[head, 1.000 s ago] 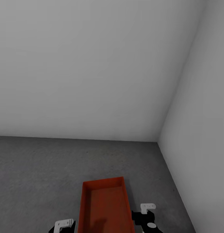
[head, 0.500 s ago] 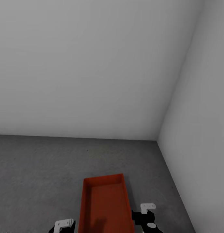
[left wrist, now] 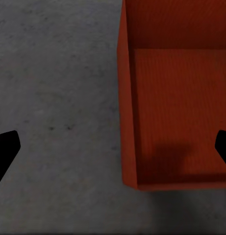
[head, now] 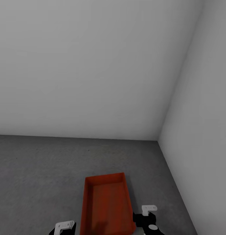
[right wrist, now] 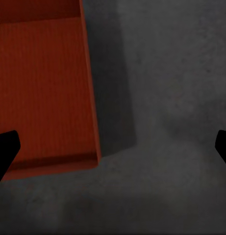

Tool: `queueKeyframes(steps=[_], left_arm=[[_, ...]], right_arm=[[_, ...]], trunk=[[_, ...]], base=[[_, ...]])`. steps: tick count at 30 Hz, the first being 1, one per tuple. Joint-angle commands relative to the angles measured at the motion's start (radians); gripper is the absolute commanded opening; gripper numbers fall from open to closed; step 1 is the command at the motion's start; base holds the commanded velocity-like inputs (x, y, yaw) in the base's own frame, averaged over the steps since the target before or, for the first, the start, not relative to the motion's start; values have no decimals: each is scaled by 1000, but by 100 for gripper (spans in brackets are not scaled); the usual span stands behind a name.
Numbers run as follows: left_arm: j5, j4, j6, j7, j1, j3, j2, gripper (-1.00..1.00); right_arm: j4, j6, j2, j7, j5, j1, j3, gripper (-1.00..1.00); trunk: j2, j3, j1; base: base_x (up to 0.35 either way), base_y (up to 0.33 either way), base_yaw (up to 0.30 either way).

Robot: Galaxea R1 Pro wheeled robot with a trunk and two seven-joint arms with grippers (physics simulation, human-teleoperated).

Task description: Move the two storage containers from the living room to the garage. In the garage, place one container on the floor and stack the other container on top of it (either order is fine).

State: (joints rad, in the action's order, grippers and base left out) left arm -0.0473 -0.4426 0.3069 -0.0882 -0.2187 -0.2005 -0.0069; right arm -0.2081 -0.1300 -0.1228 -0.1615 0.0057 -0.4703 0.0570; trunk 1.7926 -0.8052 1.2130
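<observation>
On the rough grey concrete floor (head: 44, 169) sits one red-orange rectangular open-top container (head: 106, 205), apparently just placed. Left gripper (left wrist: 113, 147) and right gripper (right wrist: 113, 147) gape wide, straddling its side walls. Fetching the second bin comes next, I judge.

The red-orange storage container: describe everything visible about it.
The storage container is a plain rectangular open-top bin with thin walls and nothing visible inside. It sits upright over the dark speckled floor near the room's corner, long axis pointing toward the far wall. It rests on the floor. Both pincers flank it, open, not gripping.
</observation>
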Motion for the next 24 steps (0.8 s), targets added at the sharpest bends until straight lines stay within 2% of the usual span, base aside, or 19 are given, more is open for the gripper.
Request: queueKeyframes(steps=[1,24], left_arm=[[-5,1,3,-8,-1,-8,-1,100],[-5,0,3,-8,-1,-8,-1,100]], right_arm=[[1,-2,0,-6,0,-1,6,100],[1,-2,0,-7,0,-1,6,100]], trunk=[[0,-1,0],[0,-1,0]], base=[[-29,5,0],[-4,1,0]])
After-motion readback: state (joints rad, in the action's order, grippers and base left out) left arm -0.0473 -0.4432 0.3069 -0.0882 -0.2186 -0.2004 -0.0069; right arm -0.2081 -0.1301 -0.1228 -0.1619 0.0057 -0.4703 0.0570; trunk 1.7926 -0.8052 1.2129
